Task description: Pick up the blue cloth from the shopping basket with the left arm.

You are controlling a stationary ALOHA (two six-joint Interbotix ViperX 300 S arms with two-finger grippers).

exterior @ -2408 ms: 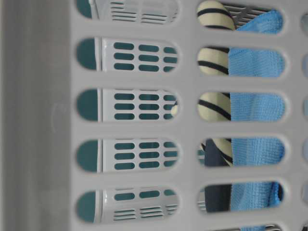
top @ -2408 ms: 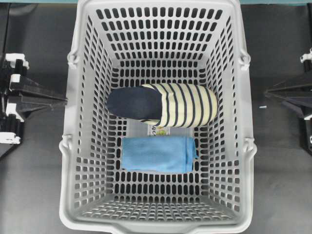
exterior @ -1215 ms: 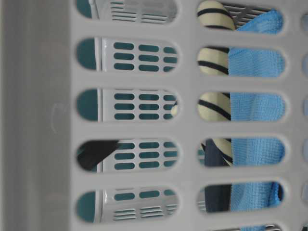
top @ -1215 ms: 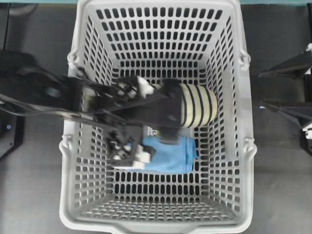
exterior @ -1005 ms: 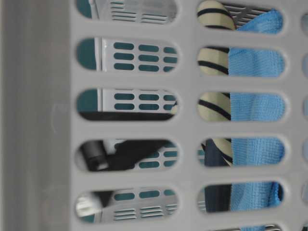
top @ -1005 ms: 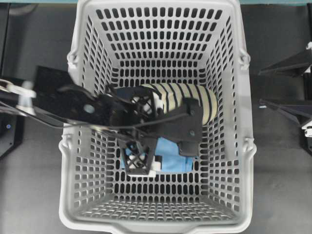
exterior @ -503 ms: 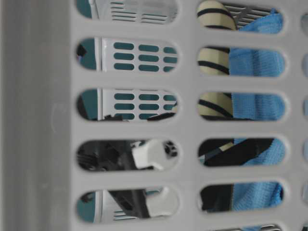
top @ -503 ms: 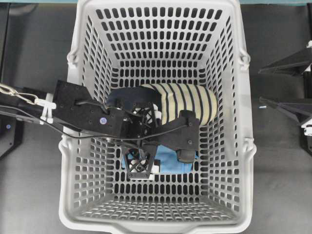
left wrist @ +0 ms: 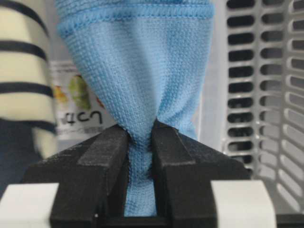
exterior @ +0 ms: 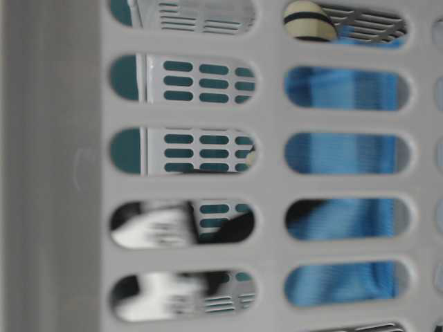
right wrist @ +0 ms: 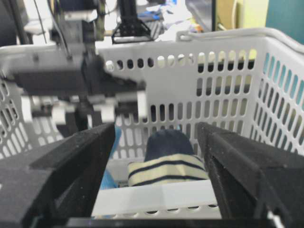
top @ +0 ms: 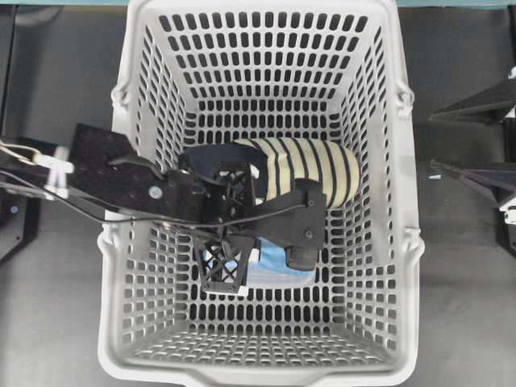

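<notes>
- The left gripper (left wrist: 140, 142) is pinching the blue cloth (left wrist: 137, 66): in the left wrist view the two black fingers (left wrist: 102, 159) are standing almost together, with a gathered waist of fabric squeezed in the narrow gap between them.
- The blue cloth is being lifted inside the shopping basket (top: 387, 242), above the near half of its floor, just beside the striped slipper (top: 310, 173); in the overhead view only a small patch of it (top: 270, 266) is showing under the left arm (top: 129, 185).
- The fabric is bunching and fanning out above the pinch, so it is behaving as a soft, limp, light material; it will probably drape and hang rather than hold any shape once raised.
- The woven surface is looking textured, not slick, so slipping seems unlikely while the fold between the fingers is this thick.
- The hold is being taken away from the hemmed edge (left wrist: 135, 12), on a gathered fold; this looks a sound place, since a bunched fold gives the fingers more to bite on than a single layer.
- A printed packet (left wrist: 80, 104) is lying partly under the cloth; snagging on it looks unlikely but possible.
- The right gripper (right wrist: 154, 156) is waiting outside the basket rim with its jaws wide apart, holding nothing.
</notes>
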